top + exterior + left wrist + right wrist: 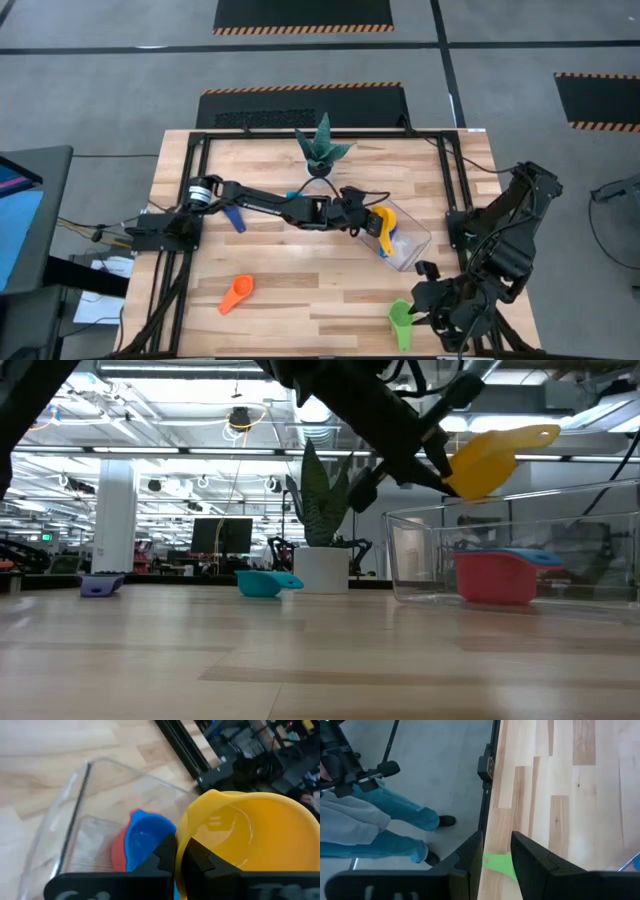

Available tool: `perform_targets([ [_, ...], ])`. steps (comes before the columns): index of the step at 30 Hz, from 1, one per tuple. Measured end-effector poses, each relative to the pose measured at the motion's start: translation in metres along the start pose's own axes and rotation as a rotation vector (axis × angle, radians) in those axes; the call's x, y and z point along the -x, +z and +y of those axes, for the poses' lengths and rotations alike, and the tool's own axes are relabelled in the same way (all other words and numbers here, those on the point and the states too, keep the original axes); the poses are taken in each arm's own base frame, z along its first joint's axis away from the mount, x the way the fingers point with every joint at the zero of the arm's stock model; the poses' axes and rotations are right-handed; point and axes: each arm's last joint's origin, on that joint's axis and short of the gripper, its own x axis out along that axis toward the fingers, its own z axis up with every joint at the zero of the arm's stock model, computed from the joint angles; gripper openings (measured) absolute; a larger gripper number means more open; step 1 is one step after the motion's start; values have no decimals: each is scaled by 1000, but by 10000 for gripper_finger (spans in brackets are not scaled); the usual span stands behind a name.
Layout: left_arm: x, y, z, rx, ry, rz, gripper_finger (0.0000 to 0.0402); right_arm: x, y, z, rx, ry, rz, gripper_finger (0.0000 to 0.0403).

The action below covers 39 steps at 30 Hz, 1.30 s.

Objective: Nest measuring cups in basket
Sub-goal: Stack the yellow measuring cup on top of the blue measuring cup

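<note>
My left gripper (372,222) is shut on the yellow cup (490,460) and holds it in the air over the clear basket (560,520). In the basket a blue cup (145,837) sits nested in a red cup (490,582). My right gripper (497,837) is open near the table's near right corner. Its fingers are well above the green cup (498,864), which lies on the table (400,318). The orange cup (237,293), the dark blue cup (233,218) and the light blue cup (262,583) rest on the table. My left gripper holds the yellow cup by its wall at the rim (184,837), one finger (205,860) inside the bowl and one (164,854) outside. The fingers come slanting down from the table's left side. The cup is lifted clear and tilted, above the basket's rim.
A white pot with a spiky green plant (322,150) stands at the far middle of the table, next to the light blue cup. A black frame rail (487,795) runs along the table's edge. A person's legs (385,820) show on the floor beyond it.
</note>
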Motion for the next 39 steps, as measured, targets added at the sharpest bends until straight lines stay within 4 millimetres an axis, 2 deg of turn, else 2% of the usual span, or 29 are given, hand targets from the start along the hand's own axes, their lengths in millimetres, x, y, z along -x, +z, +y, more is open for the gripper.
perform_targets([
  [7,0,-2,6,-22,69,9,0,0,0,0,2,-3,5,127],
  [24,0,0,7,-136,75,-2,0,0,-2,-1,6,-12,17,127],
  [33,0,1,7,-107,88,-22,0,0,-2,-1,6,-12,18,127],
  [39,0,1,6,-215,89,-33,0,0,-2,-1,6,-12,18,127],
])
